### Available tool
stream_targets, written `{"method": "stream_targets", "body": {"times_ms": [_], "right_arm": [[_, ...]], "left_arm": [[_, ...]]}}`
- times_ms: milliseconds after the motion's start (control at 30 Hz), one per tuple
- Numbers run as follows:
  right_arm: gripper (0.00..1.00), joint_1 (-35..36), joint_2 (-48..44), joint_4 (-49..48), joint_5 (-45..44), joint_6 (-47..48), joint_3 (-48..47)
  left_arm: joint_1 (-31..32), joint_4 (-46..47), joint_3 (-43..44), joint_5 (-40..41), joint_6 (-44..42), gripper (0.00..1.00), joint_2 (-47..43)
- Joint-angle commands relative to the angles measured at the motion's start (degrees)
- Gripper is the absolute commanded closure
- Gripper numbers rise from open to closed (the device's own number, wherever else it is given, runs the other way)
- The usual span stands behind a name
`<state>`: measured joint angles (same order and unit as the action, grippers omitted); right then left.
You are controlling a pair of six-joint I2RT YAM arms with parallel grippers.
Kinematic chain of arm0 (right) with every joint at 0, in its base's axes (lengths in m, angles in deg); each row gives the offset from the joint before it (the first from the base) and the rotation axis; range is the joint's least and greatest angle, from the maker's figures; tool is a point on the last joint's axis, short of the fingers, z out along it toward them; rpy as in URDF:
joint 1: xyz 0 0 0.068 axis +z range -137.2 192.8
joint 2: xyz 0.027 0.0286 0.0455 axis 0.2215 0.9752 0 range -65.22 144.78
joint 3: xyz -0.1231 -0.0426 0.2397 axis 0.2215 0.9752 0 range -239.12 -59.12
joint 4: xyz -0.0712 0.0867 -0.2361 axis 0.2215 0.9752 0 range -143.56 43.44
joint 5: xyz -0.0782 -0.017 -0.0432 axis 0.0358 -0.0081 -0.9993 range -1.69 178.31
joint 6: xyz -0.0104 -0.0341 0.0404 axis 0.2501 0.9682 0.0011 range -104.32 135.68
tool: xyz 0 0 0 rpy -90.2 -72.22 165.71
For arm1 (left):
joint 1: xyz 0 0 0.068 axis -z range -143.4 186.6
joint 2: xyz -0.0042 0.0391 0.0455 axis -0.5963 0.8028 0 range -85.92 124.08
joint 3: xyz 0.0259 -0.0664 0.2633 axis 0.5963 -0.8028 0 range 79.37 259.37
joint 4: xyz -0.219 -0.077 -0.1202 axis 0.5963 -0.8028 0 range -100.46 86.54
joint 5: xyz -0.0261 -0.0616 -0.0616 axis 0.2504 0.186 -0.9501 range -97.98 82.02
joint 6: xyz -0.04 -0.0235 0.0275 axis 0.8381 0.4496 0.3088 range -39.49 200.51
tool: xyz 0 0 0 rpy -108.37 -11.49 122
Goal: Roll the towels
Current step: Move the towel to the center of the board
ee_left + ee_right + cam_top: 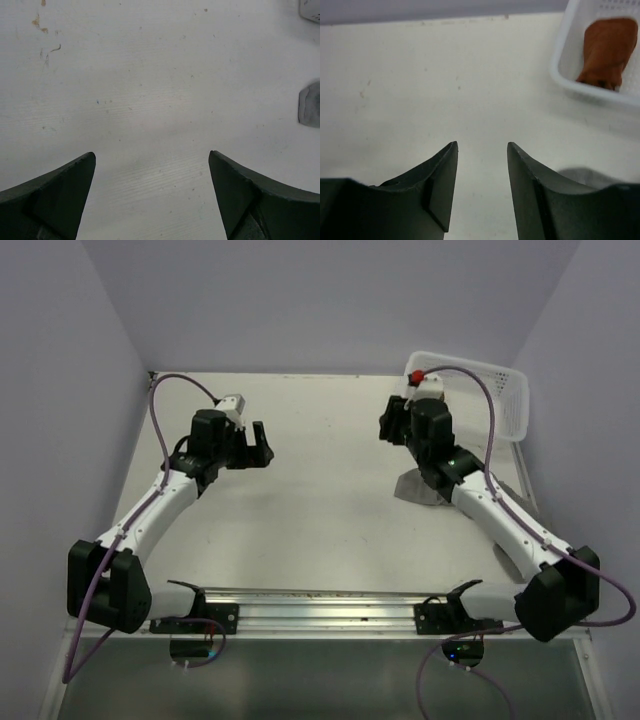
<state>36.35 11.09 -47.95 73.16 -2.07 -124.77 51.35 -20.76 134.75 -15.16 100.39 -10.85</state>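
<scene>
The grey towel [418, 488] lies on the table, partly hidden under my right arm; its edge shows in the left wrist view [310, 105] and the right wrist view [582, 175]. The rust-brown towel [607, 50] lies rolled inside the white mesh basket [561, 70]; only a red bit of it [417, 377] shows from above. My left gripper [262, 443] is open and empty over bare table [151, 155], far left of the grey towel. My right gripper [388, 426] is open and empty [481, 145], above the table just beyond the grey towel.
The white basket [505, 390] stands at the back right corner against the wall. Purple walls close in the table on the left, back and right. A metal rail [320, 602] runs along the near edge between the arm bases.
</scene>
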Motion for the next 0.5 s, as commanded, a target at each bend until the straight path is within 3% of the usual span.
{"method": "stream_targets", "body": {"times_ms": [0, 167, 267, 467], "right_arm": [[0.54, 1.58, -5.11, 9.68, -7.25, -2.88, 8.67], [0.76, 1.59, -7.5, 10.48, -10.06, -4.57, 19.41], [0.73, 1.5, -4.96, 12.14, -10.77, -3.43, 19.86], [0.7, -2.36, 2.08, 12.07, -7.0, -3.51, 19.06]], "left_arm": [[-0.42, 1.92, -0.79, 0.41, -1.42, 0.0, -2.47], [-0.42, 2.18, -1.32, -0.81, -1.6, 0.02, -3.87], [-0.42, 2.62, -1.85, -1.26, -1.6, 0.07, -4.58], [-0.42, 2.18, -1.85, -0.73, -1.6, 0.05, -4.4]]}}
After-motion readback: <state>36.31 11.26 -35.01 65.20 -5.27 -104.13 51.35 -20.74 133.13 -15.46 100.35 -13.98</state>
